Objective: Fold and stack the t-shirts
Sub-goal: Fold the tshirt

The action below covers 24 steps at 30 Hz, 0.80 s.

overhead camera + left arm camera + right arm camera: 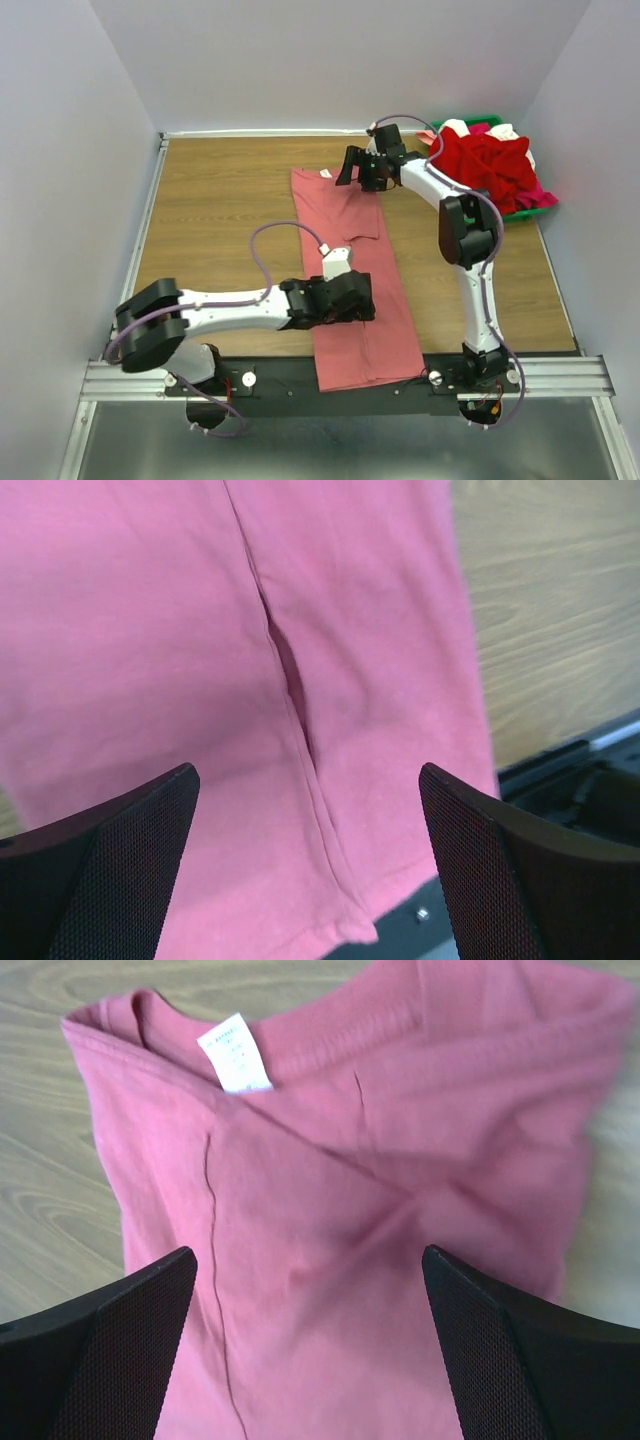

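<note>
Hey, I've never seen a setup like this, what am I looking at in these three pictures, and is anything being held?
These are two robot arms bolted at the near edge of a wooden table. One picture looks down from above; the other two come from small cameras on each wrist, so the dark shapes at their bottom corners are that arm's own fingers. A salmon-pink t-shirt lies folded into a long strip on the table. The left end effector hangs open over its near end, the right end effector open over the collar with its white label. Neither holds anything. In the far right corner, a green tray holds a pile of red, magenta and white shirts.
</note>
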### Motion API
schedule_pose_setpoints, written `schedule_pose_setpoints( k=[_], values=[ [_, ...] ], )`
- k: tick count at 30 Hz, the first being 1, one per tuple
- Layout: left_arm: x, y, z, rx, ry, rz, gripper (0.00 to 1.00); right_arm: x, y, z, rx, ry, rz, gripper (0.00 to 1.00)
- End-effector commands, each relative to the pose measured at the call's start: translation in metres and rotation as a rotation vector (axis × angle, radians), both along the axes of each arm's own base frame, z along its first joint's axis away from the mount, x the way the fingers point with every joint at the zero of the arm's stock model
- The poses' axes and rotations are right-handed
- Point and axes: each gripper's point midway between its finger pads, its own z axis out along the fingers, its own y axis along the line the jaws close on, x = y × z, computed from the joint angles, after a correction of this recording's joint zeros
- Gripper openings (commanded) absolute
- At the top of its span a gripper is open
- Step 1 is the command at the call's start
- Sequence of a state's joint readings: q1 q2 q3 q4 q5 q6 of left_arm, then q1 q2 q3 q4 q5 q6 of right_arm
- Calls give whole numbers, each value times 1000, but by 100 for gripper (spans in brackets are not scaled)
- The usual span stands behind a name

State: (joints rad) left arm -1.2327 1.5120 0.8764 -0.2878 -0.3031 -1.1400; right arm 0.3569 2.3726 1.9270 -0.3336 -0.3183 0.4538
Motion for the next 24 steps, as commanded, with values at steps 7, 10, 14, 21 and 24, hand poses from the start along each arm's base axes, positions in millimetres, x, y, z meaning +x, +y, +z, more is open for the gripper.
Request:
schedule_pose_setpoints(
  k=[7,10,14,21,24],
  values=[
    [4,111,20,103,-90,285,98,-132,-22,67,-380,-98,-35,100],
    [3,129,20,99,-94,332,98,-187,-11,45,-442,-91,-54,100],
    [-3,142,24,20,-86,350,98,-231,20,23,-421,-88,-73,100],
    [-9,128,32,-126,-108,247,98,-221,36,-6,-450,-58,-179,100],
    [-10,127,31,-123,-113,229,98,-212,36,-19,-464,-48,-238,100]
  ],
)
